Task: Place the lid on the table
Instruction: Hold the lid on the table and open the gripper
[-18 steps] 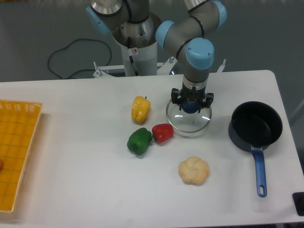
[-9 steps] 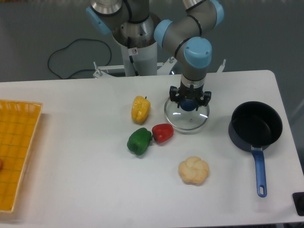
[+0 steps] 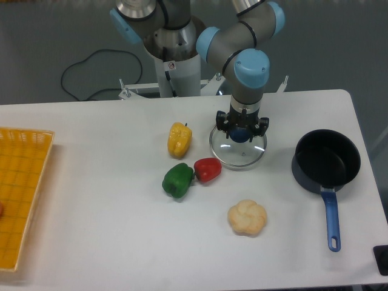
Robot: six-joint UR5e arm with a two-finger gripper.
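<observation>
We see the gripper point(image 3: 242, 130) pointing straight down, its fingers pinching the blue knob of the lid point(image 3: 238, 148), which sits low over the table point(image 3: 109, 200) (whether it touches the surface we cannot tell), just right of the red pepper point(image 3: 207, 170) and well left of the black saucepan point(image 3: 326, 161)

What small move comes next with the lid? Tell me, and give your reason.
Probably lower the lid a little further, onto the table. The hand sits closed around the blue knob of the lid, which looks level and low over bare table, clear of the red pepper and the saucepan. Contact cannot be confirmed.
</observation>
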